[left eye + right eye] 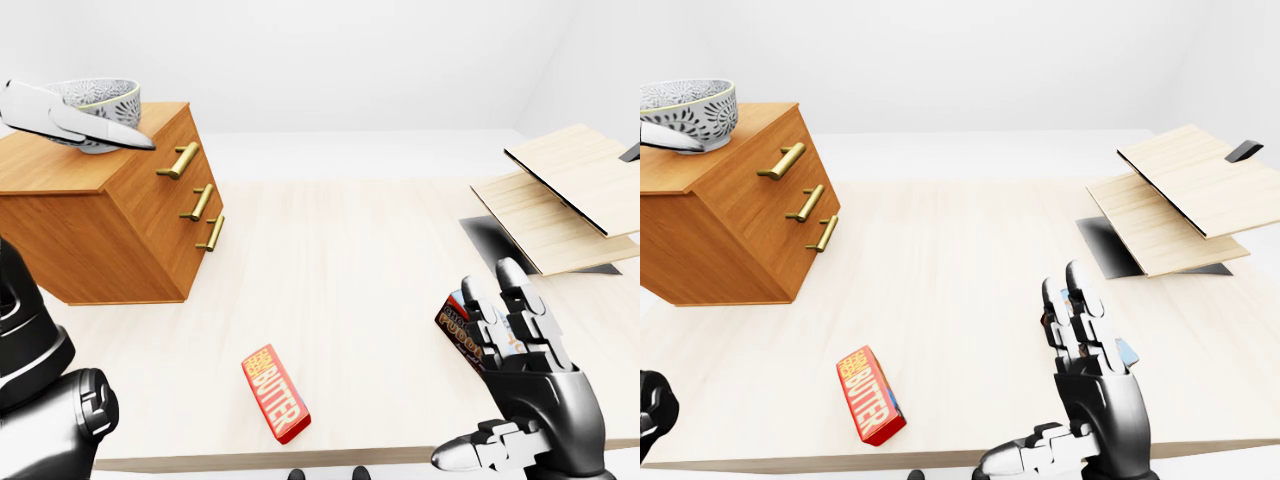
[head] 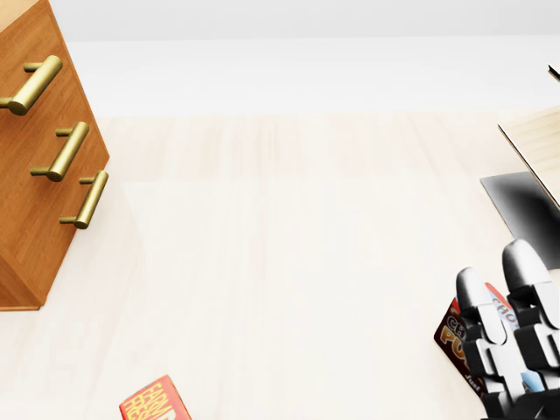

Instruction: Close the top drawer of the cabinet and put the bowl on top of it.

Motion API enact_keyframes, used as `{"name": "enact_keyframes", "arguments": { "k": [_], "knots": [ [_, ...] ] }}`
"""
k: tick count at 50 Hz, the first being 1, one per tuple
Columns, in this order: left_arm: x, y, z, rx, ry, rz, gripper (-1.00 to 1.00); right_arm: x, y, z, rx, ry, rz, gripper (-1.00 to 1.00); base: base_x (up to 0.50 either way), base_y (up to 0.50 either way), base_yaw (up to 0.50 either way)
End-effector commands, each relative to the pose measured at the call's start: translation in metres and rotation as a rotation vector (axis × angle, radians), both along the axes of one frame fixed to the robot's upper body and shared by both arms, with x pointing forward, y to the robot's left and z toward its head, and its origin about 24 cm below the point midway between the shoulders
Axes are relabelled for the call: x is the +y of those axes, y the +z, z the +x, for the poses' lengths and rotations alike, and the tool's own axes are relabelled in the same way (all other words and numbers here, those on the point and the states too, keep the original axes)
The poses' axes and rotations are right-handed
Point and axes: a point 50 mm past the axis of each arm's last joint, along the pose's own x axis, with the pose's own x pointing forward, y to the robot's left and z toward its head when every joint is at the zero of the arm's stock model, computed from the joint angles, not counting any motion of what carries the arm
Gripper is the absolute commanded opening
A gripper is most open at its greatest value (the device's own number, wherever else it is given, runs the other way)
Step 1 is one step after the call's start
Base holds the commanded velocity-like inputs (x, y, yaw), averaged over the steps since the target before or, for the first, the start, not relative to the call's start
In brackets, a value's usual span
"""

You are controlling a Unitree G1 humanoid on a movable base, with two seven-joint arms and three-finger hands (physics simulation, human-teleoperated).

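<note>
The wooden cabinet (image 1: 110, 215) stands at the left of the table, its three brass-handled drawers flush with its face; the top handle (image 1: 178, 160) sits close to the wood. A white patterned bowl (image 1: 102, 98) rests on the cabinet's top. My left hand (image 1: 80, 122) lies alongside the bowl with its white fingers stretched straight, open; whether they touch the bowl I cannot tell. My right hand (image 1: 510, 310) hovers low at the right of the table, fingers spread upward, open and holding nothing. The head view shows the cabinet's face (image 2: 39, 166) and the right hand (image 2: 507, 324).
A red butter box (image 1: 275, 392) lies near the table's bottom edge. A dark pudding box (image 1: 458, 328) sits just behind my right hand. Stacked wooden boards (image 1: 560, 195) over a dark slab fill the table's right side.
</note>
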Motion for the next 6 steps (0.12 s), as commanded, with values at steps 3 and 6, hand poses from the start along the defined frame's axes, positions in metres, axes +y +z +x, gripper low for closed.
{"name": "enact_keyframes", "arguments": {
  "k": [3, 6],
  "knots": [
    [-0.041, -0.014, -0.071, -0.189, -0.288, 0.103, 1.00, 0.001, -0.001, 0.000, 0.002, 0.000, -0.002, 1.00, 0.00, 0.00, 0.00],
    [-0.047, -0.014, -0.090, -0.255, -0.360, 0.119, 1.00, 0.001, -0.001, 0.001, 0.003, 0.001, -0.003, 1.00, 0.00, 0.00, 0.00]
  ]
}}
